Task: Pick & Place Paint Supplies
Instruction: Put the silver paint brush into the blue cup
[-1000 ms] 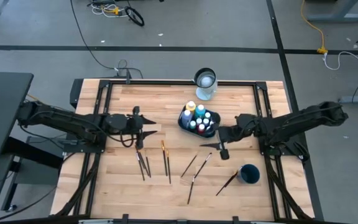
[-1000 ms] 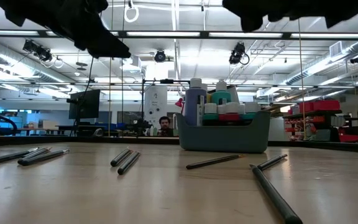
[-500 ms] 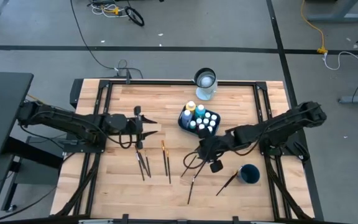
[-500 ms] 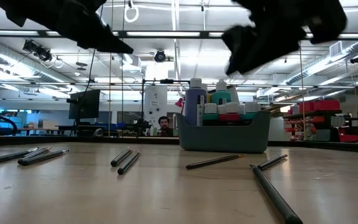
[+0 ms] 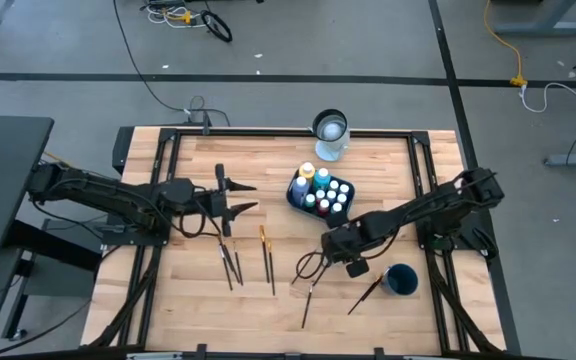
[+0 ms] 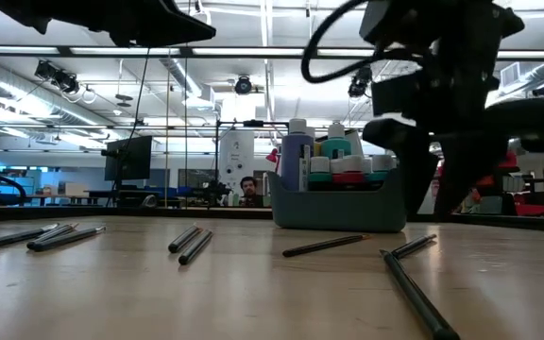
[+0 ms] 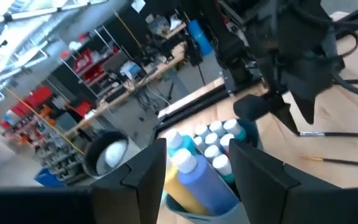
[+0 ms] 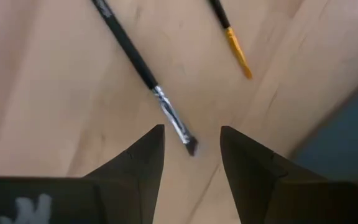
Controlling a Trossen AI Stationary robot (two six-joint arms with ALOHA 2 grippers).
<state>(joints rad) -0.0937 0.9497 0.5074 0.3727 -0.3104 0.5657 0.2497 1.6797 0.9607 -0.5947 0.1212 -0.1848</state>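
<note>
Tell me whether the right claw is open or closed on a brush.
Open, holding nothing. The right claw hangs over the table with its fingers apart, and the silver-ferruled brush lies flat on the wood between and beyond them, ungripped.

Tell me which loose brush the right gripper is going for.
The silver-ferruled brush, the upper one of the crossed pair right of the orange-tipped brush. Its bristle end lies just ahead of the open right gripper; the other brushes lie farther off.

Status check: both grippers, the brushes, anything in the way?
Right gripper open, low over a brush. Left gripper open, empty, waiting left of the caddy. Brushes loose on table. Nothing blocking.
</note>
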